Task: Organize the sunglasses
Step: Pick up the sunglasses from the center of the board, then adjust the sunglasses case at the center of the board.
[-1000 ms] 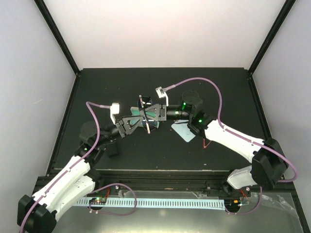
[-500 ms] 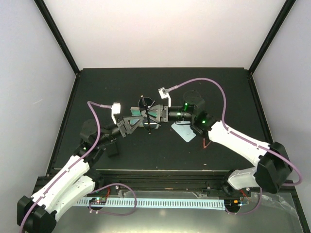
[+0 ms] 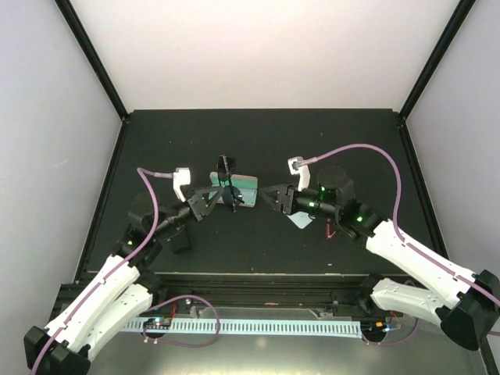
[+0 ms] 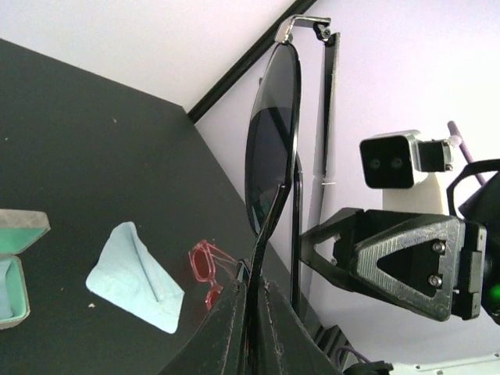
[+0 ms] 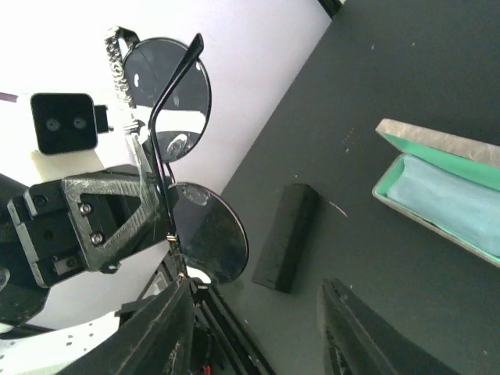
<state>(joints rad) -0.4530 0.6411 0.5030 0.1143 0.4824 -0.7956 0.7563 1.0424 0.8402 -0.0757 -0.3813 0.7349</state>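
The black sunglasses (image 3: 226,186) are folded and held upright above the table in my left gripper (image 3: 216,197), which is shut on the frame near the bridge. In the left wrist view the dark lens (image 4: 269,141) rises from between my fingers (image 4: 234,312). My right gripper (image 3: 267,198) is open and empty, a short way right of the black pair. Its view shows both lenses (image 5: 209,234) and the left gripper (image 5: 101,219). The red sunglasses (image 3: 330,229) lie folded on the table under the right arm. They also show in the left wrist view (image 4: 205,269).
An open beige case with teal lining (image 3: 244,185) lies behind the black pair and also shows in the right wrist view (image 5: 445,183). A closed black case (image 3: 182,238) sits beside the left arm. A light blue cloth (image 3: 301,219) lies next to the red pair.
My right gripper has let go of the black sunglasses and drawn back to the right, open. My left gripper keeps hold of them and has turned them more upright.
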